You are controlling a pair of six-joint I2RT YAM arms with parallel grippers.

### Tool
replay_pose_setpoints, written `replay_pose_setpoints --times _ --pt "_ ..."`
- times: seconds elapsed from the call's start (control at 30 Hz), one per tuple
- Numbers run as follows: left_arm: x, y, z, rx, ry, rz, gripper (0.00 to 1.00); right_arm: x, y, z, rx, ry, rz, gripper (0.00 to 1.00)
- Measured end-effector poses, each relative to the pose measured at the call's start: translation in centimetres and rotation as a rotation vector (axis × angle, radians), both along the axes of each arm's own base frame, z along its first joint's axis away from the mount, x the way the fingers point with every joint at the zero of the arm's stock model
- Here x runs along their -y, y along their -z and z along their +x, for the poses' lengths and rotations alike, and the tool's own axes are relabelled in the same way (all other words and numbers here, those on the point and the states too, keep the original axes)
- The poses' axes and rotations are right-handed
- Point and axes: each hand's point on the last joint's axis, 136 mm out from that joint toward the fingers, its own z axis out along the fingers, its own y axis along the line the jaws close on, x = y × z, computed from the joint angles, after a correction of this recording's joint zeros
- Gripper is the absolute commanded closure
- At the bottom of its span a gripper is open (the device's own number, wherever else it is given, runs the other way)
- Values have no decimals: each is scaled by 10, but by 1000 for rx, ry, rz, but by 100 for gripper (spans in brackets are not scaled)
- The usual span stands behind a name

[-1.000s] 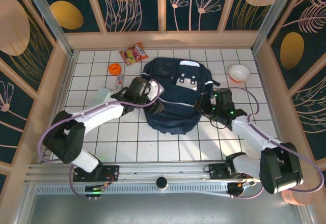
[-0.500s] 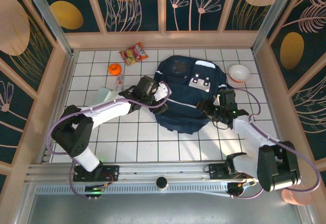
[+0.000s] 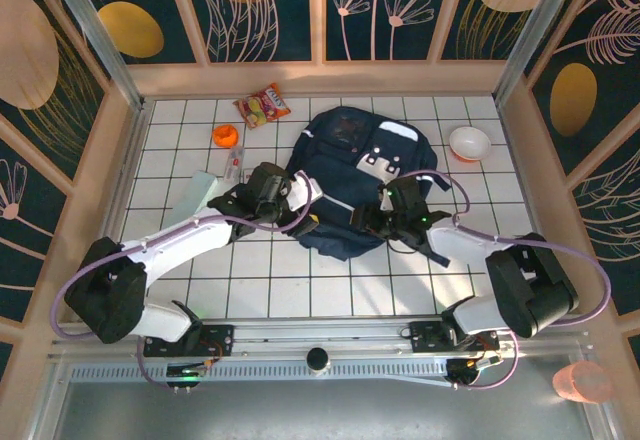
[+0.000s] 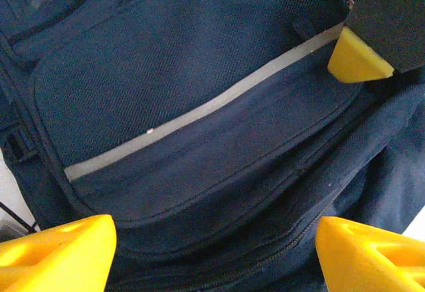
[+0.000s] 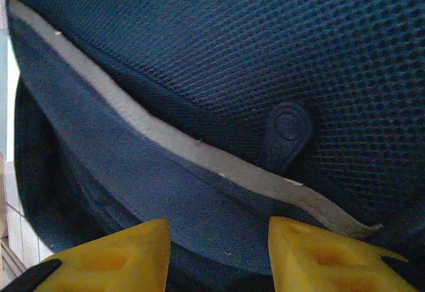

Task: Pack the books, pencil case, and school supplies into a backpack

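Observation:
The navy backpack (image 3: 365, 165) lies flat mid-table, front up, with white-grey patches. My left gripper (image 3: 306, 216) is at its near-left edge; its yellow fingers (image 4: 63, 252) stand wide apart, and the backpack's lower panel (image 4: 212, 172) with its zip seam lies between them. My right gripper (image 3: 368, 222) is at the near edge, part open over a fold of the backpack (image 5: 133, 172) below the pale stripe. The right gripper's finger (image 4: 355, 60) shows in the left wrist view. The pencil case (image 3: 234, 165) and a pale bluish-white piece of the school supplies (image 3: 200, 192) lie behind the left arm. The books are out of view.
A red-orange snack packet (image 3: 262, 106) and a small round orange object (image 3: 225, 135) sit at the back left. A white bowl (image 3: 469, 142) stands right of the backpack. Wooden walls close in the tiled table (image 3: 300, 280).
The backpack has swung right and then slid back left. The right gripper moved inward along its near edge and now sits close to the left one.

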Motion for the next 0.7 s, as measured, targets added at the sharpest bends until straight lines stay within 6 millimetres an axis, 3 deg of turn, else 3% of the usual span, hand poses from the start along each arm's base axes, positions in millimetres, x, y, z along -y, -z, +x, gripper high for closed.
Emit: replay_pose_setpoints --times 0.1,0.2,0.3,0.4,0.53,0.7 --pt "4 -1 3 36 57 30 23 0 -16 2 27 -8 3 54" --pt "18 -5 5 89 175 56 23 5 -53 14 115 0 29 53" --pt "35 -12 11 140 286 63 22 22 -96 26 227 45 80 53" --pt "52 -18 20 196 386 75 24 43 -124 32 301 101 116 53" --pt "66 -6 20 223 548 128 26 63 -130 31 326 152 122 53" --pt "71 38 26 172 662 230 27 68 -111 22 277 153 94 53"
